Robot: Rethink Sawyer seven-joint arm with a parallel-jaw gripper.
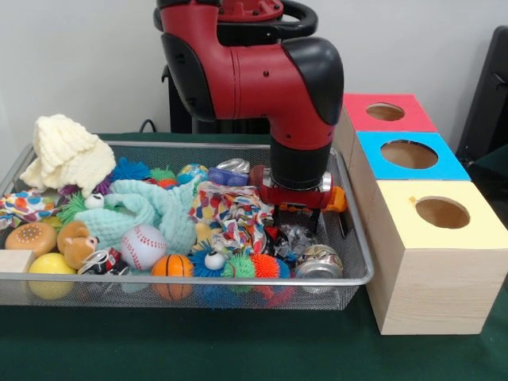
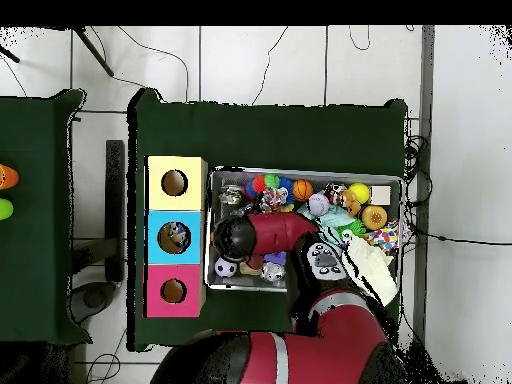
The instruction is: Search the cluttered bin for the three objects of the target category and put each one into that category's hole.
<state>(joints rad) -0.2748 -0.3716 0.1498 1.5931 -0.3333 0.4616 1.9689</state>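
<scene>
Yellow-topped box [image 1: 436,262] nearest | arm [image 1: 262,79] lowered into wire bin [image 1: 349,270]

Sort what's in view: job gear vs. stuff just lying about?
Job:
- wire bin and its clutter, e.g. crushed cans, baseball, patterned cloth; which category is the target cannot be told
- red-top box, blue-top box, yellow-top box, one hole each
- arm, down in the bin

Lying about:
- side table
- orange thing and green thing on it
</scene>
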